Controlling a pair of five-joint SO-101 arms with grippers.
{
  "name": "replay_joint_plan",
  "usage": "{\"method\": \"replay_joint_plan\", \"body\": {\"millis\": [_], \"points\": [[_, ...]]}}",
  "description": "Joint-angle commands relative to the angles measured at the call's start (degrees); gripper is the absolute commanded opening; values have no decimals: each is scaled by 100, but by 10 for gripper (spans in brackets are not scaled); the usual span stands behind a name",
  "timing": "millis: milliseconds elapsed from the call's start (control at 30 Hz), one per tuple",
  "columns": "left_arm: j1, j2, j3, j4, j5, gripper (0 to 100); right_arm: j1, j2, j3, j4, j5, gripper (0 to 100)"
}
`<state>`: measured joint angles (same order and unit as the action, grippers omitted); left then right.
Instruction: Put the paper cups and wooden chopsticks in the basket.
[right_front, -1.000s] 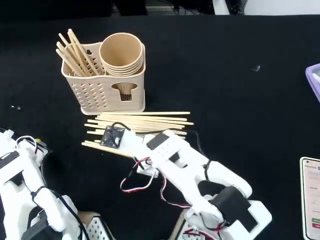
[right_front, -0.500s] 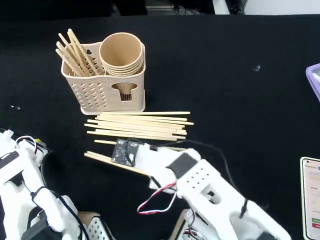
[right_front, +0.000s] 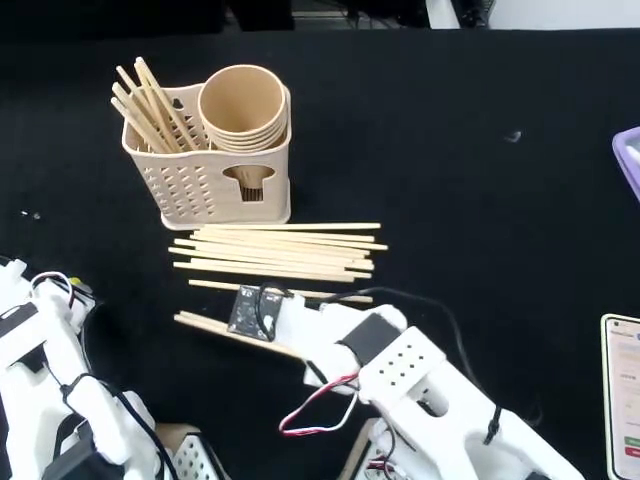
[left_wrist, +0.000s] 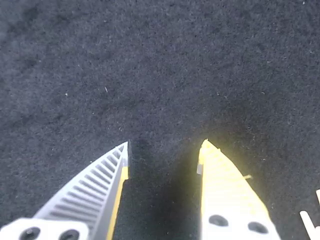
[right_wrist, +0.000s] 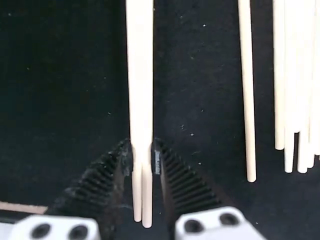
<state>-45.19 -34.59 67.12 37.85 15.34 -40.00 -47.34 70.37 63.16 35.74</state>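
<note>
Right arm has pulled back toward the near edge over the last second, and the pair of chopsticks (right_front: 205, 326) has slid a bit closer along with it. Right gripper (right_wrist: 142, 145) is pinching that pair (right_wrist: 140, 75) close to its ends, one toothed finger pressed against each side, with the sticks lying flat on the black table (right_front: 480, 200). From the high view the same gripper (right_front: 247, 312) sits on top of the pair, which runs at a slant across the cloth.

Left gripper (left_wrist: 162, 147) is off at the near left corner, fingers spread apart, hanging over bare cloth with nothing between them.

Just beyond the pinched pair lies a lone chopstick (right_front: 215, 285), apart from the others. Past that is the loose pile of chopsticks (right_front: 275, 250), all lying roughly side by side just in front of the basket (right_front: 190, 190).

That basket stands upright farther back. One side holds a nested stack of paper cups (right_front: 240, 100), and the other holds a bundle of standing chopsticks (right_front: 145, 105) leaning outward.

A phone (right_front: 622, 395) lies at the right edge.
</note>
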Motion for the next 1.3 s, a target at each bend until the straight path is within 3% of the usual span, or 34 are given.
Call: {"method": "replay_joint_plan", "body": {"millis": [0, 100, 400, 667, 867, 1033, 1267], "points": [[48, -123, -268, -62, 0, 224, -88, 848, -119, -413, -141, 141], [40, -123, -268, -62, 0, 224, -97, 1244, -418, -826, -519, 227], [22, -123, -268, -62, 0, 224, -738, 3363, -1956, -1811, -1143, 213], [22, -123, -268, -62, 0, 224, -738, 5112, -3248, -1336, -1169, 207], [22, -141, -268, -62, 0, 224, -765, 5077, -3134, -1371, -1134, 5], [22, -141, -268, -53, 0, 224, -527, 4382, -3099, -1125, -1169, 11], [48, -132, -259, -53, 0, 224, -114, 1411, -3248, -527, -1301, 11]]}}
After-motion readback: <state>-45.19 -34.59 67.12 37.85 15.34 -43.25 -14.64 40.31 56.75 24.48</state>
